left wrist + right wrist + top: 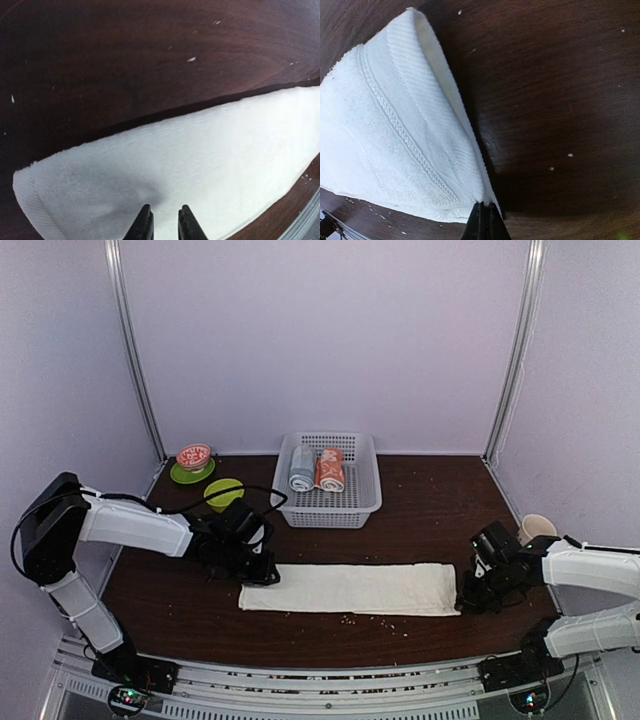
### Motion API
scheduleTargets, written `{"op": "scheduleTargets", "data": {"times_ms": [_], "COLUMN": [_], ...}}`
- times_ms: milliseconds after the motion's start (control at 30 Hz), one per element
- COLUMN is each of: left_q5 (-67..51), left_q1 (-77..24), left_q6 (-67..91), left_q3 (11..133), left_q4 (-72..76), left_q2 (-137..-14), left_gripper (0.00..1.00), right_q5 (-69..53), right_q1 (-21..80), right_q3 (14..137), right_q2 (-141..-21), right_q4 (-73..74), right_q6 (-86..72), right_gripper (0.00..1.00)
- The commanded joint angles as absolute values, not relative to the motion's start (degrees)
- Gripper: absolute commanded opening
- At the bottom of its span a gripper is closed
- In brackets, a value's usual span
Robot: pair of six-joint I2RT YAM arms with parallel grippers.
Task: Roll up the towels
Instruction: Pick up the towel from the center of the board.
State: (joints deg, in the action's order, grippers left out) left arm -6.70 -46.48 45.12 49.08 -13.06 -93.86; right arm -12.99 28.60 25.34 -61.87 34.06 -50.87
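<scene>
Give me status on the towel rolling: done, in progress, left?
Done: the orange towel sits rolled in the basket, beside a grey-blue roll. In hand: the cream towel lies flat as a long strip; the right hand is shut on its right end, the left hand is over its left end, jaws narrowly apart, grip unclear. Left: rolling the cream towel, not started.

Basket [367,502] and green bowl [222,490] stand behind the towel [350,588].
</scene>
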Motion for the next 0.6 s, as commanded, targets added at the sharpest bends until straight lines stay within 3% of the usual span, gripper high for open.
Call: {"op": "scheduleTargets", "data": {"times_ms": [0, 100, 167, 567], "left_q5": [-7.83, -8.26, -8.26, -6.77], "left_q1": [-46.14, -46.14, -46.18, -46.15], "left_q6": [45.64, 46.09, 46.44, 50.96], "left_q3": [46.35, 44.65, 43.76, 35.19], "left_q4": [-8.68, -6.89, -6.1, -0.33], "left_q2": [-95.0, -94.84, -94.83, -91.61], "left_gripper": [0.17, 0.15, 0.14, 0.1], "right_q5": [-8.18, -5.86, -4.67, -7.85], "right_q1": [28.9, 28.91, 28.9, 30.12], "right_q3": [29.34, 31.61, 31.44, 26.33], "right_q2": [-59.58, -55.8, -54.96, -61.11], "right_q4": [41.66, 42.93, 42.51, 36.3], "right_q6": [-52.23, -54.0, -55.98, -63.85], "right_gripper": [0.16, 0.44, 0.51, 0.54]}}
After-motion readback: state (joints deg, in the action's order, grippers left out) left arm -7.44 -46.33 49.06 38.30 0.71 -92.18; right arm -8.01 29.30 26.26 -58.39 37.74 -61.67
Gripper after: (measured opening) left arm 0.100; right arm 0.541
